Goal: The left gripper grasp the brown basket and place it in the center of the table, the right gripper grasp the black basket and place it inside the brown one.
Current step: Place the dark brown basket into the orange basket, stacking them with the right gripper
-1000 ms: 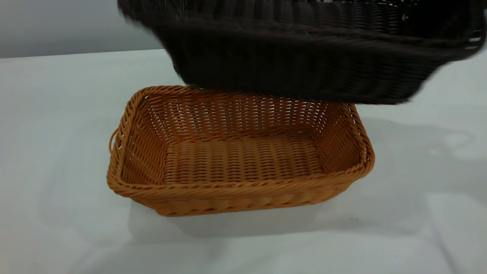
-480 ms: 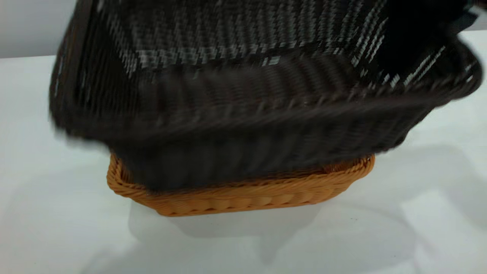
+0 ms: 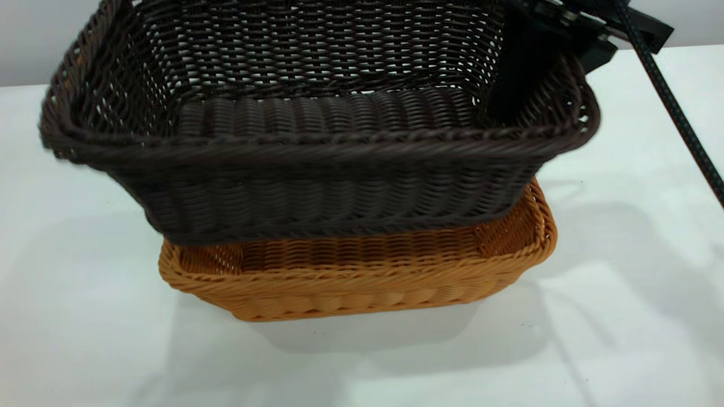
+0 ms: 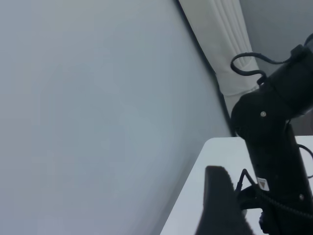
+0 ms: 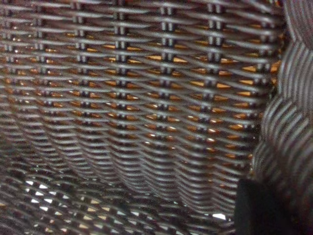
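Jaws of the right gripper (image 3: 537,62) clamp the black basket (image 3: 317,141) at its right end wall, one finger inside. Basket hangs tilted, base hovering above the brown basket (image 3: 362,282), left rim overhanging. Bare white table (image 3: 622,316) lies all around. Both are rectangular wicker with braided rims. Left gripper (image 4: 222,205): raised off to the side; jaw state cannot be told.

Black right pincer (image 3: 531,68), braided black cable, glossy black arm housing, screws
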Controlling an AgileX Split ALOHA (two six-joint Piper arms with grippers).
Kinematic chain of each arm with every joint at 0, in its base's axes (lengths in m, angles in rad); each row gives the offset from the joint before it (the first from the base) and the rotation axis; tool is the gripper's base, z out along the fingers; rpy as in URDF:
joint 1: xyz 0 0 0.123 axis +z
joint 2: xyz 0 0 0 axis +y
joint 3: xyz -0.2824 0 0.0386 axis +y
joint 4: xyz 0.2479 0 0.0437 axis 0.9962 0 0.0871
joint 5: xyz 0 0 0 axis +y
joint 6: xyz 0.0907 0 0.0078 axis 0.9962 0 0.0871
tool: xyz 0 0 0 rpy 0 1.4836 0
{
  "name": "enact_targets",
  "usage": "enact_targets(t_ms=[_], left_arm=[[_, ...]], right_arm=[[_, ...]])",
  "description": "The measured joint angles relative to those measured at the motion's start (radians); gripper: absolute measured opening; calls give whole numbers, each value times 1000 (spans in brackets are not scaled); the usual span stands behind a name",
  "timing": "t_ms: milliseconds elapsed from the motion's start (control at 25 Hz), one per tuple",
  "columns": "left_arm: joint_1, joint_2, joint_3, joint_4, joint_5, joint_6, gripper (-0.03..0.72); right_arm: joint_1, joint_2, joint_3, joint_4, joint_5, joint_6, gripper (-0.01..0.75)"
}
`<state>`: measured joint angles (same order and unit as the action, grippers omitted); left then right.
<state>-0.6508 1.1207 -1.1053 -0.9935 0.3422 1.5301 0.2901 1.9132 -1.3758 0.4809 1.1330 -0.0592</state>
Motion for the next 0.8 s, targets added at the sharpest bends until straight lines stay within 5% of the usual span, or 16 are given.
enact_targets(t_ms=[800], left_arm=[[0, 0, 0, 0, 8, -8, 386]], right_arm=[[1, 80, 0, -11, -57, 47, 120]])
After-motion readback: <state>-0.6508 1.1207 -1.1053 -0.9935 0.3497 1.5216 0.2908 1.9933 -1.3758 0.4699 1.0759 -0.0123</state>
